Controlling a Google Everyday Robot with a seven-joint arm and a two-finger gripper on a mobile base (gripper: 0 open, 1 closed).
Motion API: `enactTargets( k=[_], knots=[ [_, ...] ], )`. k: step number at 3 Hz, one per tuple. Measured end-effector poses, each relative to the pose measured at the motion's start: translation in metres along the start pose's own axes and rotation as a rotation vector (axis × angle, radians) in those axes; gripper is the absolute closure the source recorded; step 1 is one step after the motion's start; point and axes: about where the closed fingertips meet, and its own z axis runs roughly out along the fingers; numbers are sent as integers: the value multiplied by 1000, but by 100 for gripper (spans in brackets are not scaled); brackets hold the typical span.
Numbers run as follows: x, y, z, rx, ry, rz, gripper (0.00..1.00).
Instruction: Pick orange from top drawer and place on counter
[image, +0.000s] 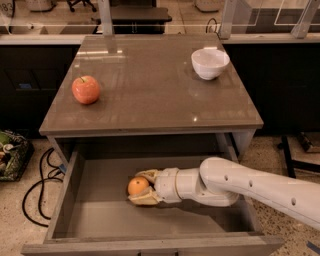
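The orange (137, 186) lies in the open top drawer (95, 220), near its middle. My gripper (136, 188) reaches in from the right on a white arm, and its two tan fingers (144, 199) are closed around the orange, one behind it and one in front. The orange sits low, at or just above the drawer floor. The glossy grey-brown counter (150, 85) is above the drawer.
A red apple (85, 89) stands on the counter's left side. A white bowl (210, 63) stands at its back right. Black cables (40, 185) and a bag (10, 155) lie on the floor to the left.
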Motion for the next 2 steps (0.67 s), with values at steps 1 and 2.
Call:
enactTargets(
  k=[1,2],
  knots=[
    [-1,1,1,-3,-1,-1,100],
    [-1,1,1,-3,-1,-1,100]
  ],
)
